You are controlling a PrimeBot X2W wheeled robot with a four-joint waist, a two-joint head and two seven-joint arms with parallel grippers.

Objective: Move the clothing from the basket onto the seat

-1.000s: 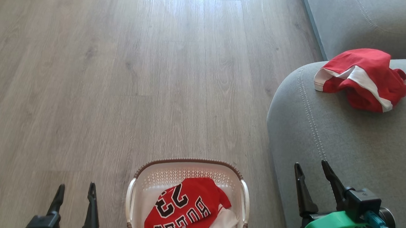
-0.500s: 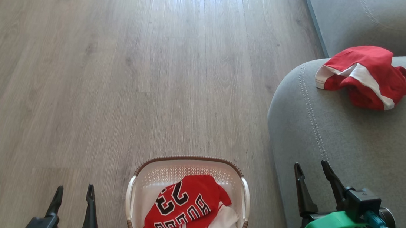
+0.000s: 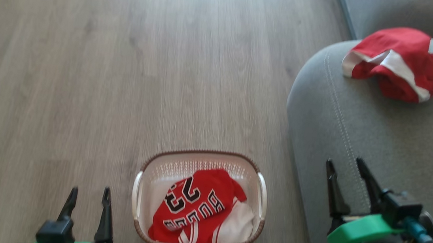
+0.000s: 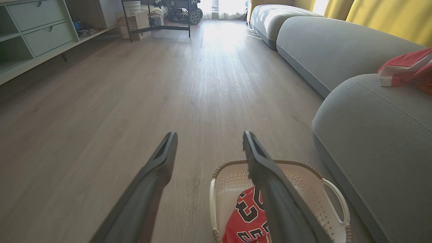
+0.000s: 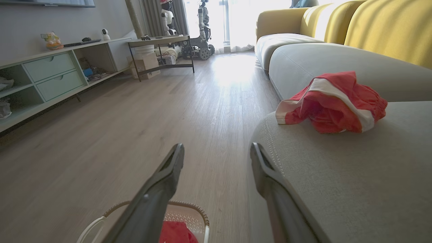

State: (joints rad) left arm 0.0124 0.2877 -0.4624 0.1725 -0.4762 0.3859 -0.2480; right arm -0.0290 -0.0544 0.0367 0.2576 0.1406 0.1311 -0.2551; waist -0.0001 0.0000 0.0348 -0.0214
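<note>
Hovering, both spread wide: L gripper (image 3: 90, 189) beside basket (image 3: 201, 152), R gripper (image 3: 344, 161) at seat (image 3: 396, 147) edge.

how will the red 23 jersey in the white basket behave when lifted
Probably floppy: the red jersey with black-and-white 23 lies crumpled in the cream perforated plastic basket, so it should drape and dangle. Likely light, thin cloth; a fold might snag the rim.
</note>
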